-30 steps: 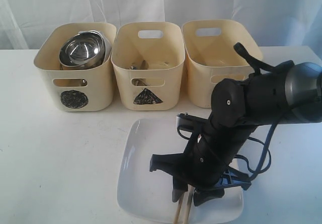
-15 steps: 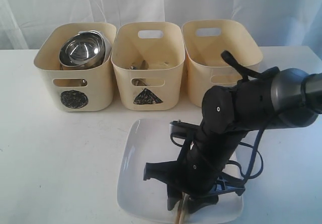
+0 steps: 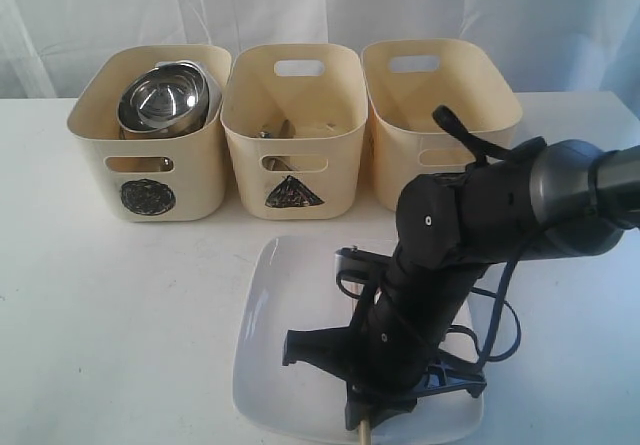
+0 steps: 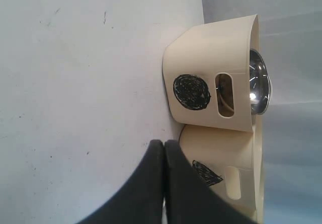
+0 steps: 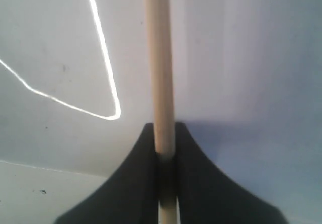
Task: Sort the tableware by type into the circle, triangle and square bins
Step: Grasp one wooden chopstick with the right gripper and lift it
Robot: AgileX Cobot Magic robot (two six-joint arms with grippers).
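My right gripper (image 3: 366,413) is low over the front edge of the large white square plate (image 3: 275,345), shut on the wooden chopsticks (image 3: 361,428). The right wrist view shows one wooden stick (image 5: 158,58) pinched between the black fingers (image 5: 136,183) of that gripper (image 5: 164,136). The steel bowl (image 3: 162,100) lies in the circle bin (image 3: 150,160). The triangle bin (image 3: 295,170) holds dim items I cannot name. The third bin (image 3: 440,90) has its mark hidden by the arm. My left gripper (image 4: 164,143) is shut and empty above the table, near the circle bin (image 4: 211,78) and the triangle bin (image 4: 221,176).
The three bins stand in a row at the back of the white table (image 3: 110,315), with a white curtain behind. The right arm (image 3: 480,215) and its cable cover the plate's right half. The left arm does not show in the exterior view.
The right arm has swung left and down over the plate's front edge. Its gripper now hides most of the chopsticks that showed below it earlier.
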